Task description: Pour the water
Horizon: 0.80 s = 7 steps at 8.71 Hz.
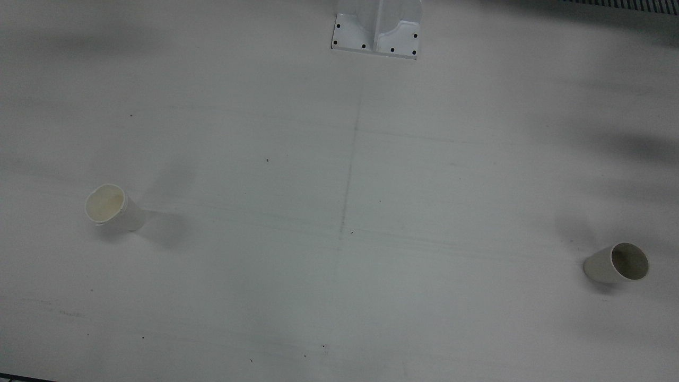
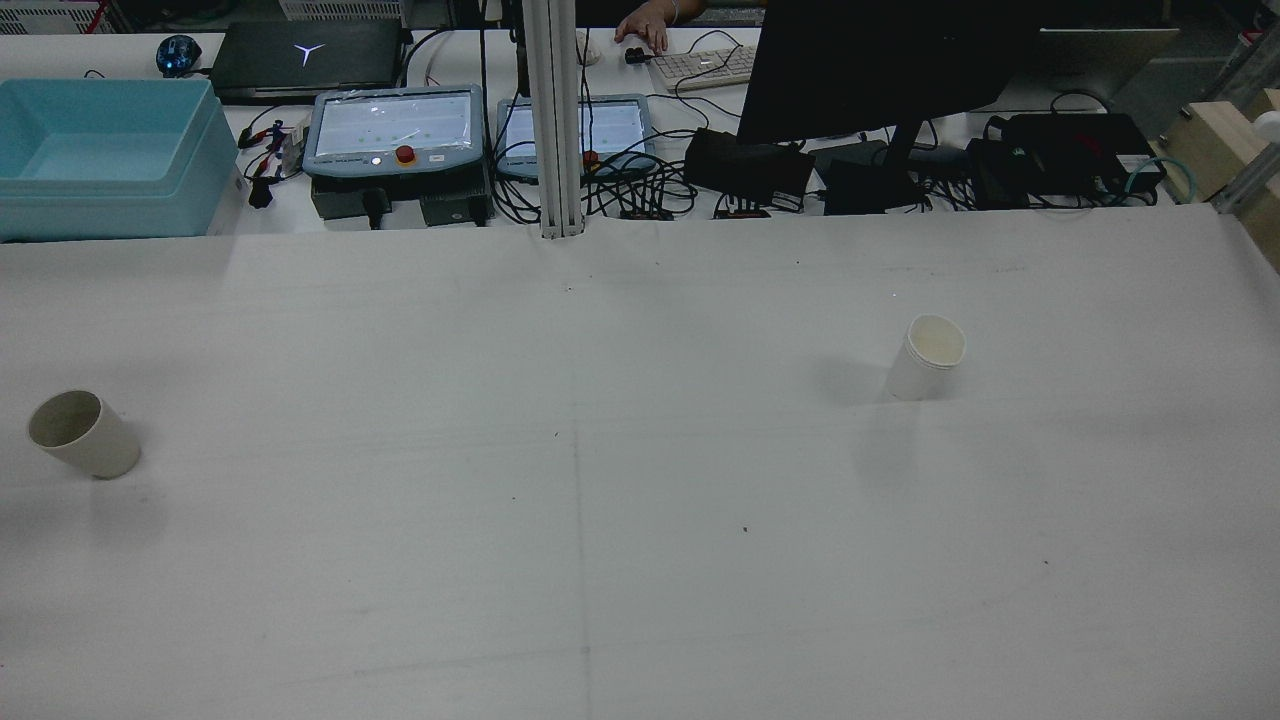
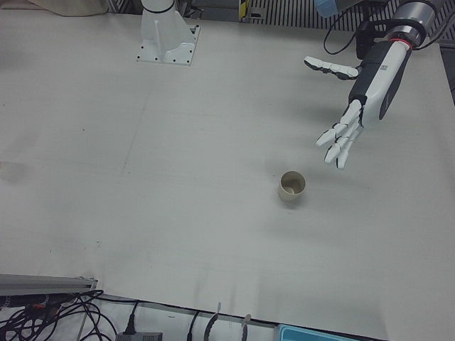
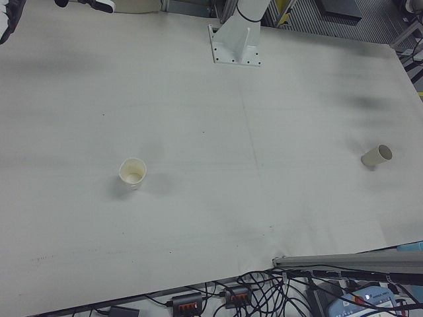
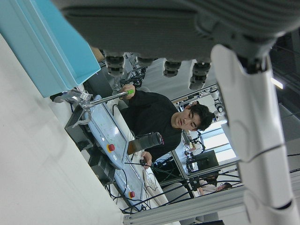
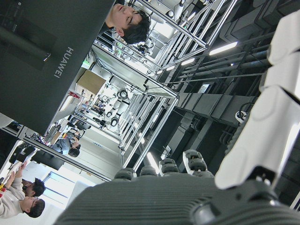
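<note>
Nothing grasped yet. Two paper cups upright on the white table (image 2: 640,560), well apart, one per half. White cup (image 1: 113,207) sits on the right arm's half (rear view: right of centre, towards the far edge); the inside looks cream, can't tell if that's water. Beige cup (image 3: 292,187) sits on the left arm's half, far out towards that side's edge; the inside looks dark. Left hand (image 3: 348,124) hangs in the air, fingers spread and pointing nearly sideways, palm empty. In the left-front view the beige cup lies down and to the left of its fingertips, near but clearly apart, so probably lower and further out towards the operators. Cup axis vertical, mouth up, so a side wrap looks right, not a top pinch. Right hand (image 4: 8,16) only clips the top-left corner of the right-front view, well apart from the white cup; can't tell if it's spread or curled. Left hand is much nearer its cup, so I'd guess it moves first. Person's hand (image 2: 640,25) on the keyboard at the back desk, beyond the table
</note>
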Tool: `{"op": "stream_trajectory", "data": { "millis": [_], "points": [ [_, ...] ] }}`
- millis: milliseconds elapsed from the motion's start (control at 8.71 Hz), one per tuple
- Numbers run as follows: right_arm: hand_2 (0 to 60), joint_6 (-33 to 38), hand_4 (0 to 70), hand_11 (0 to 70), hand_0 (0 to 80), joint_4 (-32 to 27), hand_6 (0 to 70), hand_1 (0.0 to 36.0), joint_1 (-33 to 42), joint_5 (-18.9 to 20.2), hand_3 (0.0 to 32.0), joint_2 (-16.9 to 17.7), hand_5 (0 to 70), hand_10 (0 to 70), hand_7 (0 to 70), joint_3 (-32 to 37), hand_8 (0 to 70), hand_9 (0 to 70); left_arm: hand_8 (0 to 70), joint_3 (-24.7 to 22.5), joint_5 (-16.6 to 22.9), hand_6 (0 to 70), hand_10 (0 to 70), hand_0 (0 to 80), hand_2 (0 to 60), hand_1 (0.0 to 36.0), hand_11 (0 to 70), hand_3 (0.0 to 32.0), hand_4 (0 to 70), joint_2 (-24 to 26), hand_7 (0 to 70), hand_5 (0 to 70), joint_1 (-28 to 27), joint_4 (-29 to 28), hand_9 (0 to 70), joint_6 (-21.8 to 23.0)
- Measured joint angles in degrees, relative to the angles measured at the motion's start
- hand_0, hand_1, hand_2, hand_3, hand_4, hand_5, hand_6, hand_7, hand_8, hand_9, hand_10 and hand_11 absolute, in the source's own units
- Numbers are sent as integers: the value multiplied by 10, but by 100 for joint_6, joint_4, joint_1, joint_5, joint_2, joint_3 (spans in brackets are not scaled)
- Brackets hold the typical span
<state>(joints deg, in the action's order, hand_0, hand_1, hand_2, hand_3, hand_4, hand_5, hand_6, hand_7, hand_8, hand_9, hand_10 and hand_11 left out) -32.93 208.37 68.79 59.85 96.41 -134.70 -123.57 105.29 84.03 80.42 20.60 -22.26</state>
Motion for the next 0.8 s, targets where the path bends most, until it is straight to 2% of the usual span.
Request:
{"op": "stream_trajectory", "data": {
  "millis": [344,459,689,804],
  "points": [
    [138,62,54,17,450,13,28,122,328,120,0,22,49,3,41,40,0,0,0,4,102,31,47,562,0,134,90,60,107,4,78,131,-22,-130,1,15],
    [136,51,40,22,442,17,7,120,461,202,0,49,22,6,2,114,0,0,0,12,126,21,44,560,0,136,85,60,100,-29,62,119,-32,-298,0,8],
    [139,77,22,7,438,2,0,122,746,283,0,53,0,0,0,210,0,0,0,22,14,17,22,559,0,139,54,0,126,-125,53,80,-62,-647,0,-193],
    [138,94,18,0,438,-30,0,123,846,302,0,41,0,0,0,238,0,0,0,23,-132,3,21,556,0,131,52,2,119,-187,33,36,-74,-749,0,-432]
  ]
}}
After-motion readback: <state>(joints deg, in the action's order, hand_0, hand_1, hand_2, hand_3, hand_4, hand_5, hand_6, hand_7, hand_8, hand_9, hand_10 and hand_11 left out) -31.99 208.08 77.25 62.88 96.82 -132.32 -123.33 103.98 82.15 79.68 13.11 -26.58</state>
